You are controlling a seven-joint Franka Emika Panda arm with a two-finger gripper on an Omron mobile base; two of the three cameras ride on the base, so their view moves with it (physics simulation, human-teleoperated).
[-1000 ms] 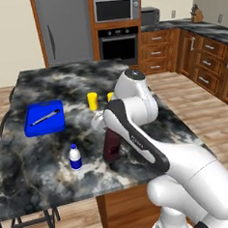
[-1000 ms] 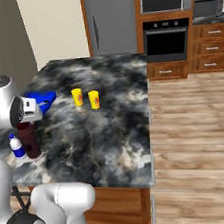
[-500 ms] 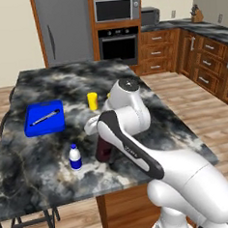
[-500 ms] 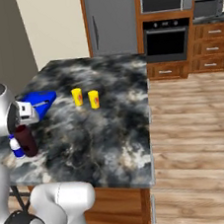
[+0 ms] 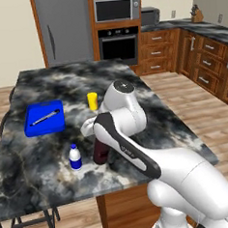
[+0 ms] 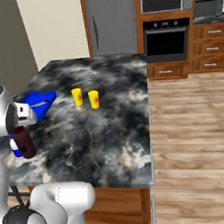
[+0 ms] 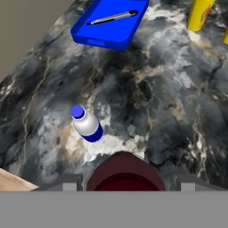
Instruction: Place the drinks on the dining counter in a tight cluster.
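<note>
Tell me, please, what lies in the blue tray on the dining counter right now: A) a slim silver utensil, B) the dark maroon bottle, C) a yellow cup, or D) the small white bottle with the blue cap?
A: in the hand view the blue tray holds one slim silver utensil; the white bottle stands on the dining counter and the maroon bottle is held in the gripper just above it, clear of the tray.

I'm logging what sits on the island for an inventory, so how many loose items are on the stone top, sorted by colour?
Yellow: 2, a cup and a second cup
Blue: 1, the tray
White with blue: 1, the small bottle
Maroon: 0, the wide bottle is held in the gripper above the top
Grey: 1, the utensil in the tray
Total: 5
</note>
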